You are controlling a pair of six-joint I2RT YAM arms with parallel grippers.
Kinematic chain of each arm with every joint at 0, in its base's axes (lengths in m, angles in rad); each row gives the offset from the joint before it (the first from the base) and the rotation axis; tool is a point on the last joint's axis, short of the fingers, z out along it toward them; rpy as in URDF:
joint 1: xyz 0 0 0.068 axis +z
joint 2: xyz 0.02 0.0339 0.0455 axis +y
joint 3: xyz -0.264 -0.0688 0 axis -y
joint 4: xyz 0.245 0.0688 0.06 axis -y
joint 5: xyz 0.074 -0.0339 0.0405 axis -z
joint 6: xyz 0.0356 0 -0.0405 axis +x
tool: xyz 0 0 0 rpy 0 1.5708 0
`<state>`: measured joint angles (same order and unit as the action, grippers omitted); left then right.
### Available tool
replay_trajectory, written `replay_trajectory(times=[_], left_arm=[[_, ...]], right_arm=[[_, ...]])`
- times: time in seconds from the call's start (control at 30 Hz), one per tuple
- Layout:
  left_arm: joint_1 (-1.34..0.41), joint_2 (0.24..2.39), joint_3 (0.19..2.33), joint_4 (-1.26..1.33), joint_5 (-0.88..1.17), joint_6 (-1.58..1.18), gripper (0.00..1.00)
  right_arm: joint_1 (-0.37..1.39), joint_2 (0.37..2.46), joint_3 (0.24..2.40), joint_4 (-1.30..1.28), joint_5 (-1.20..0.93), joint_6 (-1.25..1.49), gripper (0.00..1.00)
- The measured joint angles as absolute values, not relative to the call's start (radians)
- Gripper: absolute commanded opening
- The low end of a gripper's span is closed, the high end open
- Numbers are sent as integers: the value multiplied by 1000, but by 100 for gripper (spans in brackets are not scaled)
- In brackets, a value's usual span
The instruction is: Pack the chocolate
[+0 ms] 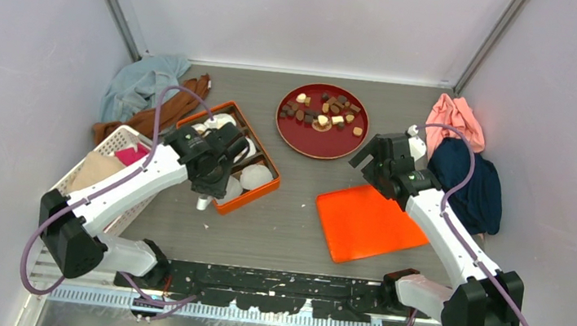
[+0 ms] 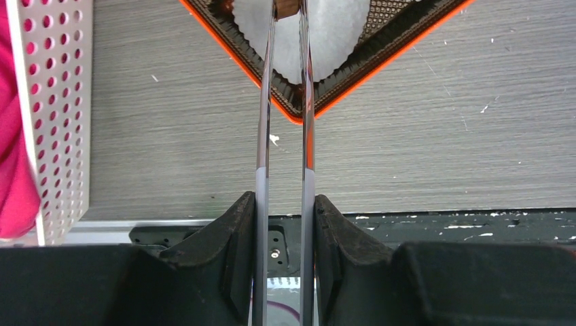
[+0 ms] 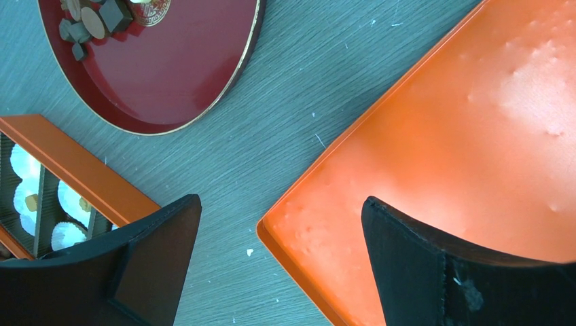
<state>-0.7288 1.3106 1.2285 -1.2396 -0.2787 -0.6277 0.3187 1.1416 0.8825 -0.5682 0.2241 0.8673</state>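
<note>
Several tiny brown and cream chocolate pieces [image 1: 324, 114] lie on a round red plate [image 1: 315, 151] at the back centre. An orange box [image 1: 262, 189] with white paper cups [image 1: 255, 177] stands to its left. My left gripper [image 1: 219, 163] is over the box, shut on metal tweezers [image 2: 263, 102]. The tweezer tips pinch a small brown chocolate piece [image 2: 288, 7] above a paper cup [image 2: 333, 34]. My right gripper [image 1: 372, 158] is open and empty, above the back left corner of the orange lid [image 3: 475, 136]. The plate [image 3: 176, 75] shows at the top left of the right wrist view.
A white perforated basket [image 1: 105, 158] with pink and beige cloth stands at the left. Blue cloth [image 1: 143, 81] and brown cloth lie at the back left. Pink cloth [image 1: 454, 120] and navy cloth [image 1: 471, 184] lie at the right, beside the orange lid [image 1: 369, 221].
</note>
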Motion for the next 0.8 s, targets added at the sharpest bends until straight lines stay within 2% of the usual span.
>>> replay_trajectory(times=[0.5,0.8], left_arm=[[-729,1314,1200,-1204,-243,-629,40],[-729,1314,1200,-1205,-251,-629,34]], right_arm=[[319,1142,883,-568,224,868,93],[319,1142,883,-568,224,868,93]])
